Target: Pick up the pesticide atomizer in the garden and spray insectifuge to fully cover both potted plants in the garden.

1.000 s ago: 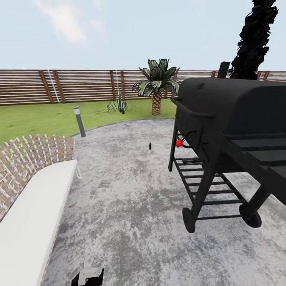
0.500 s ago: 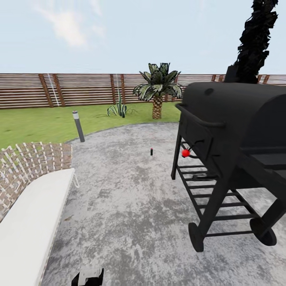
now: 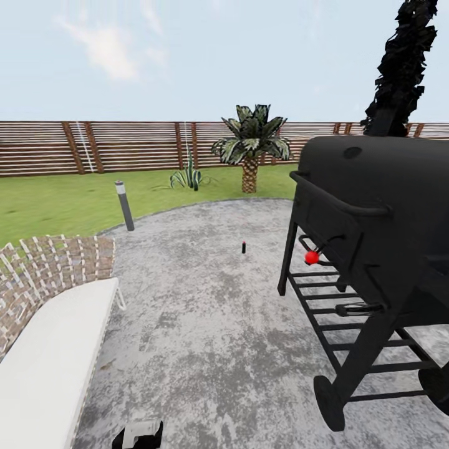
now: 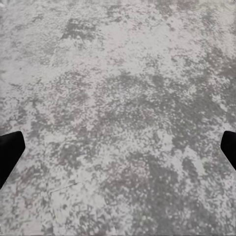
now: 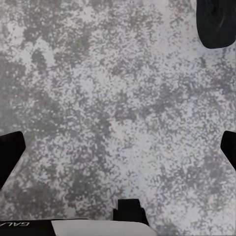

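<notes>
The garden lies ahead: a round grey patio (image 3: 206, 324), green lawn (image 3: 56, 202) and a brown slatted fence (image 3: 125, 144). A tiny dark upright thing with a reddish tip (image 3: 244, 248) stands mid-patio; it is too small to tell whether it is the pesticide atomizer. The potted plants are out of view. My left gripper (image 4: 118, 147) is open over bare paving, one fingertip (image 4: 10, 150) at each edge of the left wrist view. My right gripper (image 5: 118, 147) is open over paving too, nothing between its fingers (image 5: 10, 152).
A big black barbecue grill (image 3: 374, 249) on wheels stands close on the right; its wheel (image 5: 216, 22) shows in the right wrist view. A white-cushioned wicker lounger (image 3: 50, 337) lines the left. Beyond are a bollard lamp (image 3: 124, 204), a palm (image 3: 251, 146) and a potless spiky plant (image 3: 188, 176).
The whole head view has shifted, so the camera has moved: the grill looms larger and sits further right, the lounger lower. Nothing in the scene has moved by itself.
</notes>
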Robot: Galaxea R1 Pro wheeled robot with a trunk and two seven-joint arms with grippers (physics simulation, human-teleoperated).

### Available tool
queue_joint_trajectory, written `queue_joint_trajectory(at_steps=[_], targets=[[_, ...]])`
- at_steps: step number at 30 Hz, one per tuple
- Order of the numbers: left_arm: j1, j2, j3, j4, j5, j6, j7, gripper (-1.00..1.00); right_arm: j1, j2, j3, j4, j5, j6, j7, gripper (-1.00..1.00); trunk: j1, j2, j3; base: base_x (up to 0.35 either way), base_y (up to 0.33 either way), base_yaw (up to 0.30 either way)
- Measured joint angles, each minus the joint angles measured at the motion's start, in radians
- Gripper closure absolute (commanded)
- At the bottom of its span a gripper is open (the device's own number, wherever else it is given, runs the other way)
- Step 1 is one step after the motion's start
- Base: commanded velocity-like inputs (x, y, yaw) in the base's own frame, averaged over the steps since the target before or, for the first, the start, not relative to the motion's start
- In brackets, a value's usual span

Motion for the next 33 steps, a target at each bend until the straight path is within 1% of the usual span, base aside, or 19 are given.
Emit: queue_joint_trajectory(at_steps=[12, 20, 33], targets=[[0.0, 0.0, 0.0, 0.0, 0.0, 0.0, 0.0, -1.0, 0.0, 0.0, 0.0, 0.0, 0.0, 0.0, 0.0, -1.0, 0.0, 0.0, 0.018, 0.309, 0.082, 0.0], [0.0, 0.0, 0.0, 0.0, 0.0, 0.0, 0.0, -1.0, 0.0, 0.0, 0.0, 0.0, 0.001, 0.0, 0.0, -1.0, 0.0, 0.0, 0.021, 0.309, 0.074, 0.014], [0.0, 0.0, 0.0, 0.0, 0.0, 0.0, 0.0, -1.0, 0.0, 0.0, 0.0, 0.0, 0.001, 0.0, -0.001, -1.0, 0.0, 0.0, 0.021, 0.309, 0.099, 0.195]])
